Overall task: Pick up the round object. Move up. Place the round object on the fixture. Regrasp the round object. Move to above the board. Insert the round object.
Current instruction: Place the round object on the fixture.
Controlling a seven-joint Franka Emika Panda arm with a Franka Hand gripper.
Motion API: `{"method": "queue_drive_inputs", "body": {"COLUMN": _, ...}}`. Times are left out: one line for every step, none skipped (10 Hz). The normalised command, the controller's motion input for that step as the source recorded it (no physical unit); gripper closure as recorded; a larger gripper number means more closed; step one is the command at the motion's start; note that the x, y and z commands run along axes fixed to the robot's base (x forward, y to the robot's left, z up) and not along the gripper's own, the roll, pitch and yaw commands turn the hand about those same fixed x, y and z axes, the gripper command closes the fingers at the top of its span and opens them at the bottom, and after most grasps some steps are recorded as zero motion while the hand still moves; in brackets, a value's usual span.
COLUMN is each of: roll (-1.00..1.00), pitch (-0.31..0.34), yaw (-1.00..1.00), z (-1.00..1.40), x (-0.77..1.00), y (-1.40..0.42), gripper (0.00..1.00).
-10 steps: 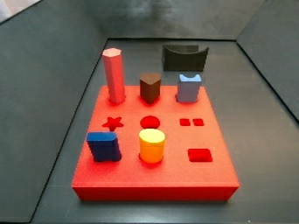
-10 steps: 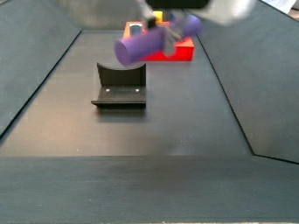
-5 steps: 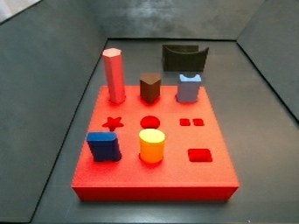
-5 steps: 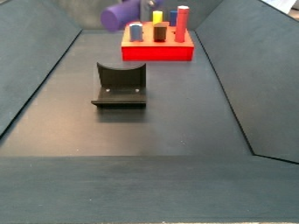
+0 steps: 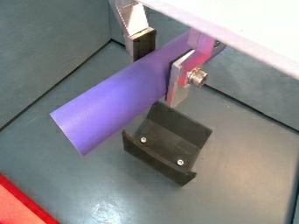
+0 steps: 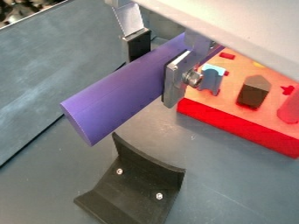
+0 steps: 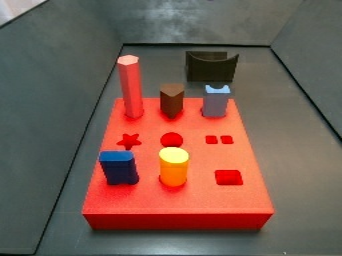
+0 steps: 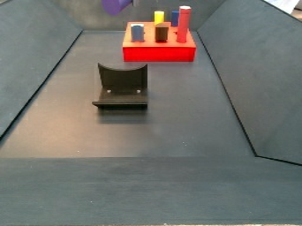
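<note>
You're on the move-up step: the gripper (image 5: 160, 54) is pinching the long purple cylindrical peg (image 5: 122, 101) crosswise, so next lower it onto the dark notched fixture (image 5: 167, 150) just below.

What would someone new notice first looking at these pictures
The long purple round object stands out first, held crosswise in the gripper high above the dark fixture, the jaws shut on it in both wrist views. Next comes the bright red board on the grey floor, carrying a tall pink peg at its far left and a yellow cylinder near the front. In a side view only the object's purple tip shows at the top edge.
</note>
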Motion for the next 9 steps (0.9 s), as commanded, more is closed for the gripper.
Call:
{"method": "queue_drive_inputs", "body": {"roll": -1.0, "pitch": 0.113, "yaw": 0.38, "z": -0.51, "x": 0.27, "y": 0.39, "gripper": 1.0}}
{"method": "queue_drive_inputs", "body": {"roll": -1.0, "pitch": 0.11, "yaw": 0.34, "z": -0.42, "x": 0.26, "y": 0.32, "gripper": 1.0}}
{"method": "queue_drive_inputs", "body": {"roll": -1.0, "pitch": 0.123, "yaw": 0.3, "z": -0.2, "x": 0.19, "y": 0.15, "gripper": 1.0}}
{"method": "queue_drive_inputs", "body": {"roll": -1.0, "pitch": 0.156, "yaw": 0.28, "z": -0.09, "x": 0.1, "y": 0.11, "gripper": 1.0}}
{"method": "queue_drive_inputs", "body": {"roll": -1.0, "pitch": 0.187, "yaw": 0.24, "z": -0.04, "x": 0.06, "y": 0.07, "gripper": 1.0}}
{"method": "queue_drive_inputs", "body": {"roll": -1.0, "pitch": 0.205, "yaw": 0.22, "z": -0.05, "x": 0.07, "y": 0.06, "gripper": 1.0}}
{"method": "queue_drive_inputs", "body": {"roll": -1.0, "pitch": 0.255, "yaw": 0.15, "z": -0.04, "x": 0.1, "y": 0.05, "gripper": 1.0}}
{"method": "queue_drive_inputs", "body": {"roll": -0.99, "pitch": 0.31, "yaw": 0.08, "z": -0.03, "x": 0.09, "y": 0.06, "gripper": 1.0}}
{"method": "queue_drive_inputs", "body": {"roll": -0.83, "pitch": 0.283, "yaw": 0.0, "z": -0.02, "x": 0.09, "y": 0.05, "gripper": 1.0}}
